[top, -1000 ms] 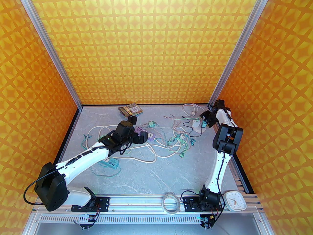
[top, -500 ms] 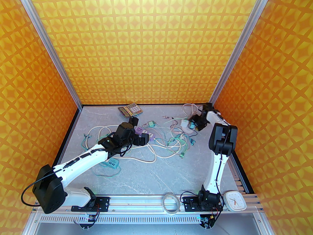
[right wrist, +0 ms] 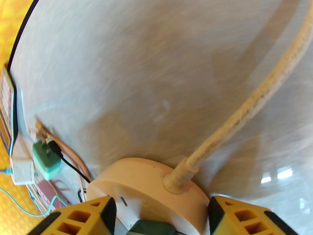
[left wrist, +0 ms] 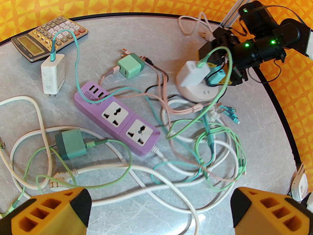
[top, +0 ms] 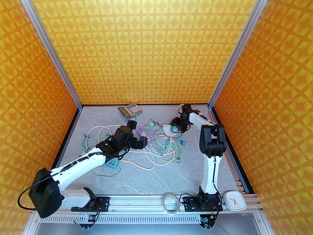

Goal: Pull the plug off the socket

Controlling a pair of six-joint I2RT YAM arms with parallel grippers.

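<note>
A round white socket (left wrist: 195, 92) lies at the back of the table with a white charger (left wrist: 194, 73) and a teal plug (left wrist: 215, 76) plugged into its top. My right gripper (left wrist: 221, 75) reaches in from the right and has the teal plug (right wrist: 151, 228) between its fingers. Its yellow fingers straddle the round socket (right wrist: 146, 177), whose braided cord runs off to the upper right. In the top view the right gripper (top: 176, 128) sits at the socket (top: 167, 130). My left gripper (left wrist: 159, 214) hangs open above tangled cables, near a purple power strip (left wrist: 117, 117).
A calculator (top: 130, 109) lies at the back edge. Loose chargers in light green (left wrist: 129, 66), white (left wrist: 52, 75) and dark green (left wrist: 71, 143) lie around the strip. A teal power strip (top: 112, 163) lies under the left arm. A tape roll (top: 171, 203) and a clock (top: 235, 200) rest on the front rail.
My right gripper has swung left from the back right corner toward the middle, and the round socket and its cables have come with it. The left arm has drawn back slightly.
</note>
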